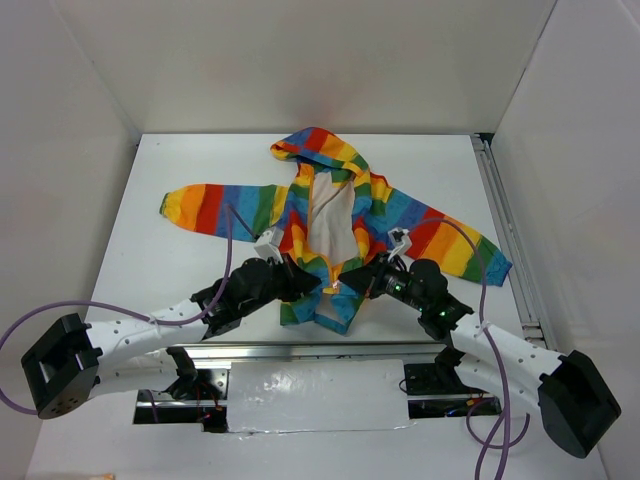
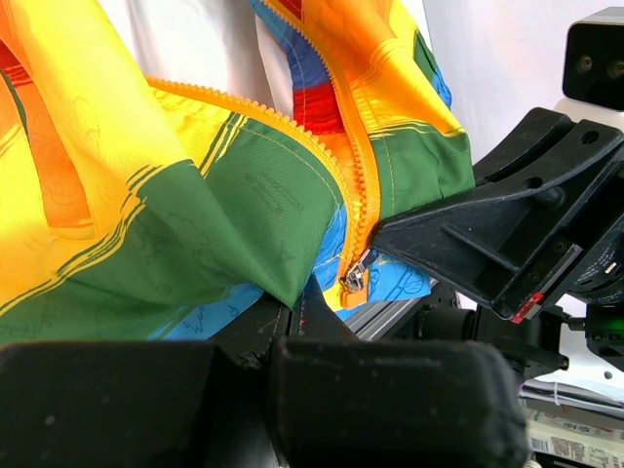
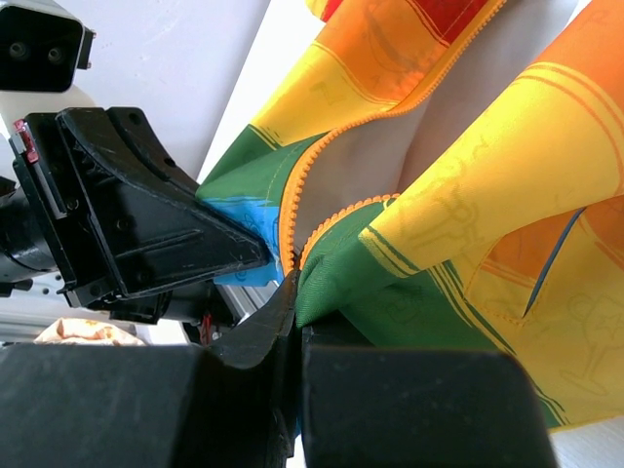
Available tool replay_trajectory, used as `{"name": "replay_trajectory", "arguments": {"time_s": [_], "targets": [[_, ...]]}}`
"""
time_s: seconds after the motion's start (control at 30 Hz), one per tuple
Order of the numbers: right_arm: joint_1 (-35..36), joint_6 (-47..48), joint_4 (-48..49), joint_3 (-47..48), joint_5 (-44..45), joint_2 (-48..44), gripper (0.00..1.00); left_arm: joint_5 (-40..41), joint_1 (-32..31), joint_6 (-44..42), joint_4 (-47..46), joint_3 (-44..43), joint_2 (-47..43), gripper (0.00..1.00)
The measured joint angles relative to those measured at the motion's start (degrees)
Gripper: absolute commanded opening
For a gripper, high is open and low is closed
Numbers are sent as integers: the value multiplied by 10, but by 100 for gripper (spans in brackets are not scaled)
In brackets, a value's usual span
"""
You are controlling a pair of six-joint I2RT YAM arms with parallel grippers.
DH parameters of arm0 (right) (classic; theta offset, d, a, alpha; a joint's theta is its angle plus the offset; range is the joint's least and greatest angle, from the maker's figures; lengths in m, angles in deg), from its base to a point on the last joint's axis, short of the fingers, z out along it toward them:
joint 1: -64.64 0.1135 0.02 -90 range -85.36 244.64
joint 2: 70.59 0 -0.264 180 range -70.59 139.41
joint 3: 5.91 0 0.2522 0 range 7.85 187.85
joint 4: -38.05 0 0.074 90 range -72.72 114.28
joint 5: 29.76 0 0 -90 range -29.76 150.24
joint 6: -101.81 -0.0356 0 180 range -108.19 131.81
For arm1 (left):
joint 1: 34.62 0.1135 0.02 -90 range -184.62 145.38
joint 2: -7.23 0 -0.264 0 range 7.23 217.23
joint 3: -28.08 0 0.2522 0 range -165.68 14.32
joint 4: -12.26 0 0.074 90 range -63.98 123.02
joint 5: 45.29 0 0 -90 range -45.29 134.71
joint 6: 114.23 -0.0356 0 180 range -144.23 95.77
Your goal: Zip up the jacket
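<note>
Lying mid-frame on the white counter [image 1: 170, 270], the jacket [image 1: 400, 213] is smooth woven cloth in rainbow stripes, sleeves spread, white lining showing. Left claw [image 1: 303, 283] and right claw [image 1: 352, 284] each pinch tight on its lower front edges beside the toothed orange zipper [image 2: 359, 185]. Folds bury their fingertips, and the arms hide part of the hem.

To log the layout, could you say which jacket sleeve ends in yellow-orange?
The left-hand sleeve in the overhead view; the right-hand sleeve ends in blue.
</note>
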Motion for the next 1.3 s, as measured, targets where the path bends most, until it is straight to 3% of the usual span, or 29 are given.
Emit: {"name": "replay_trajectory", "arguments": {"time_s": [0.7,0.73,0.77,0.87,1.0,1.17,1.27,1.3], "targets": [[17,13,55,-3,21,1,0,-49,-1,23,73,-38,-21,1],[17,15,55,-3,21,1,0,-50,-1,24,78,-40,-21,7],[18,18,55,-3,20,1,0,-53,0,25,85,-43,-21,22],[22,23,55,-3,20,1,0,-65,9,26,93,-45,-22,41],[31,23,56,-4,19,1,0,-88,21,24,93,-45,-23,55],[39,23,56,-4,19,-7,0,-109,30,26,88,-45,-22,53],[41,21,57,-4,24,-16,0,-126,37,26,77,-45,-18,46],[41,19,57,-4,26,-17,0,-134,39,25,71,-44,-16,39]]}}
